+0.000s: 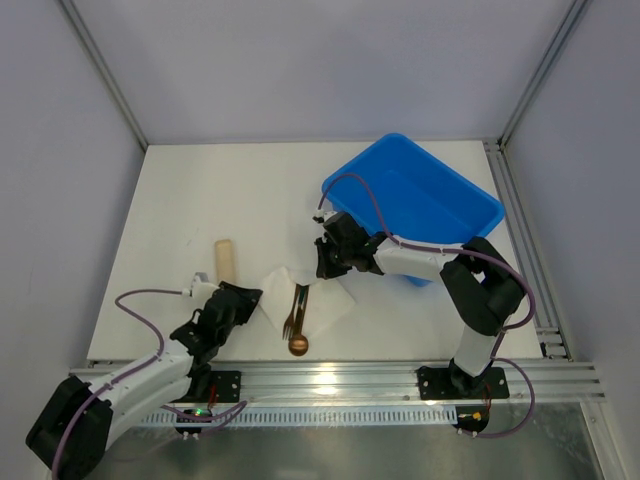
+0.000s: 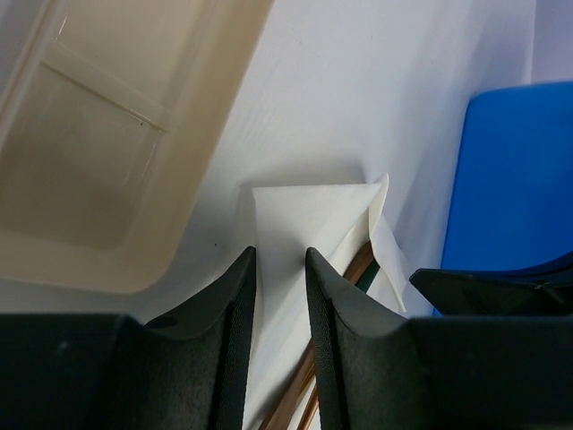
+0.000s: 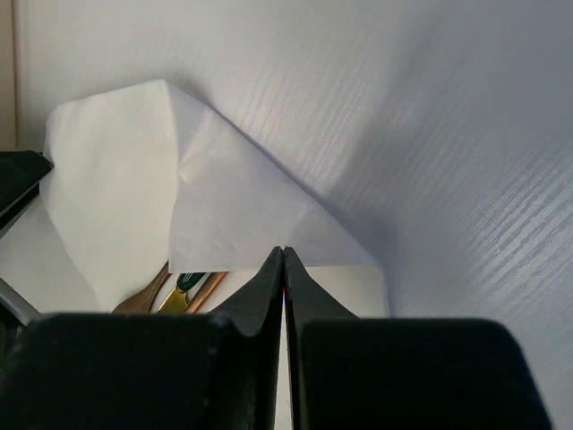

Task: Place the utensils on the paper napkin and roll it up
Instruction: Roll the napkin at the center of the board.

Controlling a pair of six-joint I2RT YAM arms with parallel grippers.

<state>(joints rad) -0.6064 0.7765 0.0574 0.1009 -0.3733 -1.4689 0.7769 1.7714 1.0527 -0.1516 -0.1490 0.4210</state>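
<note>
My right gripper [image 3: 284, 255] is closed tight, fingertips pressed together on the edge of a raised flap of the paper napkin [image 3: 116, 179], so that this far corner stands up off the table [image 1: 180, 200] and arches over the handle ends beneath it. The spoon [image 1: 299, 343] and fork [image 1: 289, 325] lie side by side on the napkin near the front edge of the table, handles pointing away from my bases, the spoon's round bowl sticking out past the near edge of the paper (from the right wrist I only see the gold handle tips peeking out under the flap). My left gripper [image 2: 279, 255] sits low at the napkin's left side, its jaws parted by a narrow gap with the white sheet showing between them; the fingers are not pinched onto the paper. A tan tray [image 1: 225, 262] lies on the table just beyond my left gripper, apart from the napkin. The blue bin [image 1: 440, 190] stands behind my right arm, well apart from the utensils.
</note>
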